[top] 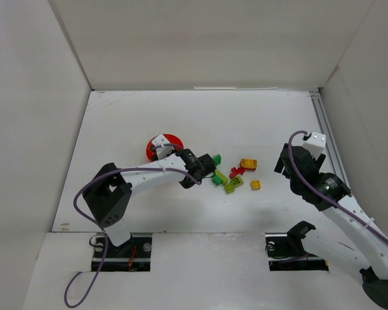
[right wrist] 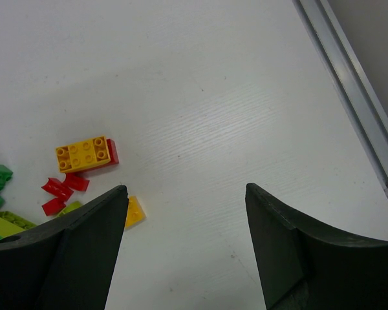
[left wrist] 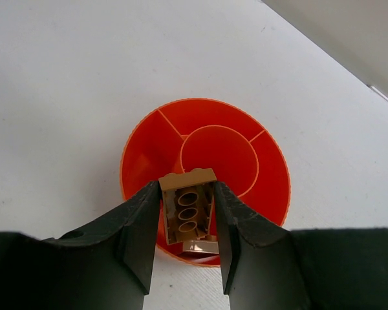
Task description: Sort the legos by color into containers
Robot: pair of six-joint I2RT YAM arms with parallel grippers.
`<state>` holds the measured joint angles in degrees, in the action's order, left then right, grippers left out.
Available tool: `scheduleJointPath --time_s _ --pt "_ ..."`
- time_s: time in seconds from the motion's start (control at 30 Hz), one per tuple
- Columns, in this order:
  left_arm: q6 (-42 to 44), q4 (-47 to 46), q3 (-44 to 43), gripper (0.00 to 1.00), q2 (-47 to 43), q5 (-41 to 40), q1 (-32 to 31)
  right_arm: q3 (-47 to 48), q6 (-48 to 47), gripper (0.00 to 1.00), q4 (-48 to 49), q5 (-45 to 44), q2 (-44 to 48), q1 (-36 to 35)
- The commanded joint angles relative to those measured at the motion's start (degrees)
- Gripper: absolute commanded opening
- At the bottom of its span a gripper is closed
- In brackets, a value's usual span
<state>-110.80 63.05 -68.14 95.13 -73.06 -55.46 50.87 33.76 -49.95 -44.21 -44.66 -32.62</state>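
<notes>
The brick (left wrist: 188,210) is tan-brown, the bowl (left wrist: 271,181) orange-red.

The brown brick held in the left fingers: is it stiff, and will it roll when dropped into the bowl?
Probably stiff: the brown brick shows no bending between the left fingers. Its flat faces should stop rolling in the orange bowl, though it may bounce. The open tubes underneath suggest hollow, so likely light.

Open tabletop (top: 246,123) beyond and right of brick cluster (top: 231,179). Left forearm (top: 149,177) bars near approach to bowl (top: 174,139). Rail (top: 324,126) along right edge. Walls (top: 39,129) close three sides.
</notes>
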Motion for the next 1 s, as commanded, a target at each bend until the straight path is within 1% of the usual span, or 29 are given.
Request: scheduleJointPath --time_s 0.0,0.03,0.07,0.17,0.27,0.33,0.5,0.57,0.6,0.67,0.7,0.73,0.77,0.8,0.83,0.87,0.9,0.93,0.97 --pt "-5.21 1.9 0.64 0.29 0.66 -3.5 -0.61 2.3 -0.8 0.78 0.13 -1.59 1.24 0.28" --pt "-5.73 1.9 1.16 0.29 0.67 -3.5 -0.61 2.3 -0.8 0.78 0.12 -1.59 1.25 0.28" --pt "-5.74 1.9 1.17 0.33 1.19 -4.02 -0.61 2.3 -0.8 0.78 0.12 -1.59 1.86 0.28" --pt "-5.74 1.9 1.17 0.35 1.72 -4.02 -1.14 2.3 -0.8 0.78 0.12 -2.11 2.38 0.28" --pt "-6.35 1.9 1.69 0.42 1.72 -3.5 -1.14 2.3 -0.8 0.78 0.12 -2.11 2.39 0.28" --pt "-6.35 1.9 1.69 0.43 1.72 -3.5 -1.14 2.3 -0.8 0.78 0.12 -2.11 2.39 0.28" --pt "-5.83 1.9 1.69 0.63 1.2 -2.88 -1.67 2.3 -0.8 0.78 0.12 -2.11 2.39 0.81" --pt "-5.04 1.9 1.69 0.68 0.5 -2.88 -2.19 2.3 -0.8 0.78 0.12 -2.11 2.39 0.81" --pt "-4.17 1.9 1.69 0.73 0.49 -2.88 -2.19 2.3 -0.8 0.78 0.12 -2.11 2.39 0.81" --pt "-2.23 1.9 0.9 0.78 -1.26 -2.35 -2.9 2.3 -0.8 0.78 0.12 -1.59 2.39 0.81" --pt "-1.09 1.9 -0.14 0.84 -1.79 -1.66 -3.42 2.3 -0.8 0.78 0.12 -1.59 2.39 0.81" --pt "2.66 1.9 -1.11 0.96 -2.49 -1.13 -3.42 2.3 -1.32 0.78 0.12 -0.98 2.39 0.81" --pt "5.05 1.9 -2.25 1.0 -3.8 -0.51 -3.42 2.3 -2.11 0.78 0.12 -0.01 2.39 0.81" --pt "8.03 1.9 -4.96 1.0 -3.81 0.36 -4.03 2.3 -3.25 0.8 0.9 0.69 2.39 0.81" --pt "13.11 -1.23 -6.64 1.0 -4.51 1.07 -4.04 2.3 -6.39 0.81 2.91 1.66 2.39 0.81" --pt "20.47 -4.22 -8.22 1.0 -5.13 3.16 -4.04 1.61 -8.25 0.83 4.32 2.71 2.39 0.81" --pt "31.85 -6.86 -10.67 1.0 -5.13 4.66 -4.56 1.6 -9.57 0.86 5.38 4.72 2.39 0.81" --pt "35.1 -9.67 -11.74 1.0 -5.74 6.33 -4.57 0.9 -10.37 0.86 6.18 5.53 2.39 0.81" --pt "42.09 -13.87 -12.45 1.0 -7.14 8.7 -4.57 0.29 -12.29 0.87 7.84 7.1 2.39 0.81"
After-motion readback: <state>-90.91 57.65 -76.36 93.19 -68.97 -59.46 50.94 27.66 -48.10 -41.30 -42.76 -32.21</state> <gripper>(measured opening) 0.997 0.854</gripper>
